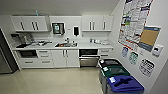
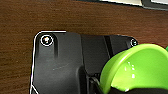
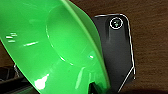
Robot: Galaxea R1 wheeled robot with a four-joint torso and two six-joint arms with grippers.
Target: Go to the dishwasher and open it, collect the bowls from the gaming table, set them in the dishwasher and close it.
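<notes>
The dishwasher [image 1: 89,60] sits under the white counter, right of the sink, across the room from me. A dark racked opening shows above its grey steel front. In the left wrist view a small lime-green bowl [image 2: 140,67] hangs tilted over a brown wood-grain surface, with my left gripper [image 2: 125,90] shut on its rim. In the right wrist view a wide bright green bowl [image 3: 50,45] is held tilted close to the camera by my right gripper [image 3: 93,88]. The gaming table is out of view.
Several bins stand along the right wall, the nearest with a blue lid [image 1: 125,84]. A steel fridge [image 1: 5,57] stands at the left. A sink [image 1: 66,45] sits in the counter, and posters [image 1: 133,22] hang on the right wall. Pale floor [image 1: 57,80] lies between me and the cabinets.
</notes>
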